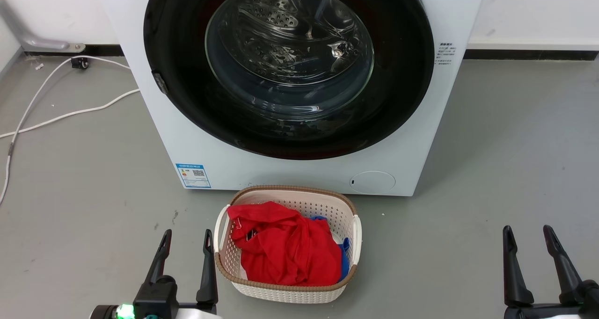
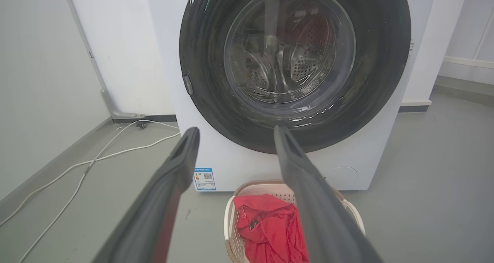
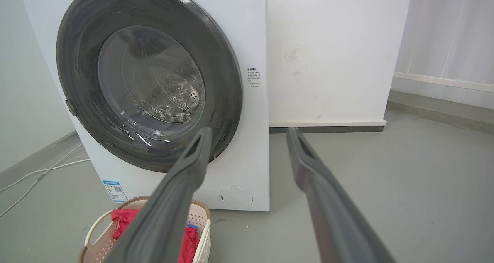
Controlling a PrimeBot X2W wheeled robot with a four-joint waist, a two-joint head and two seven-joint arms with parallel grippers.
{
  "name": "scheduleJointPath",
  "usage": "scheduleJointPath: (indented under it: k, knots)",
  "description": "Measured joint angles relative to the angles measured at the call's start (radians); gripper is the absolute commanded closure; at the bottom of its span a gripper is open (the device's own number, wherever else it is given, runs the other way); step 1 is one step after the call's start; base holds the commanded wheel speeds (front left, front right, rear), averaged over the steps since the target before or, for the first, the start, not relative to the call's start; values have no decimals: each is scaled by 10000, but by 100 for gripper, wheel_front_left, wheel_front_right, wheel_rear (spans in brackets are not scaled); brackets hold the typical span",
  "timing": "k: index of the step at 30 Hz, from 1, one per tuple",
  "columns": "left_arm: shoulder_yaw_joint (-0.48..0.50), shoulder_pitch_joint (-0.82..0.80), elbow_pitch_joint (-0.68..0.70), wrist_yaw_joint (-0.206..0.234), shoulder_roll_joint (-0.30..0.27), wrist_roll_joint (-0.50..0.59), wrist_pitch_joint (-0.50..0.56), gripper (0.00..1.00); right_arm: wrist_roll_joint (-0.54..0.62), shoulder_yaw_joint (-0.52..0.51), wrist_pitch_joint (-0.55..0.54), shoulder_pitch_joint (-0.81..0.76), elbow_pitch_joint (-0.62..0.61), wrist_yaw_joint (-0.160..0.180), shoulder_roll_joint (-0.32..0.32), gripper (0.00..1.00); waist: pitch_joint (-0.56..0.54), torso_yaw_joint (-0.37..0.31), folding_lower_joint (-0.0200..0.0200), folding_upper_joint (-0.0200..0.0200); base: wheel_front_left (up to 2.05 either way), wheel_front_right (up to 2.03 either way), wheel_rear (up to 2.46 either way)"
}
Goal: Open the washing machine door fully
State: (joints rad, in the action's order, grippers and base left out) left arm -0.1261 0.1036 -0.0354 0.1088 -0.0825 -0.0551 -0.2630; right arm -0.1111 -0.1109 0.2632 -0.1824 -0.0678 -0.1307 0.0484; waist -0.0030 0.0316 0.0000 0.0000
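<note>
I see the washing machine door (image 1: 289, 52) lying flat against the washing machine (image 1: 299, 174) front, its round glass facing straight at me. Both pincers are spread and empty, well short of the machine. The left gripper (image 1: 186, 237) is before its left corner and the right gripper (image 1: 527, 232) is out past its right side.

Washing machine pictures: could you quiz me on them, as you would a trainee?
1. True or false: the door is shut.
2. What lies on top in the basket? A) red cloth B) shoes C) nothing
3. Fill in: the left claw and right claw both stand ___ (open or shut).
Key: 1 true; 2 A; 3 open.
</note>
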Motion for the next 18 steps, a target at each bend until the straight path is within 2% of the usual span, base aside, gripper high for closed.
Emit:
scheduleJointPath:
  k: [14,18]
  knots:
    - [245,54,-153,-180,174,94,0,0,-36,50,0,-27,109,0,0,0,-49,-3,0,0,0,0,0]
    - [284,84,-169,-199,205,148,0,0,-410,52,0,-27,73,0,0,0,-88,6,0,0,0,0,0]
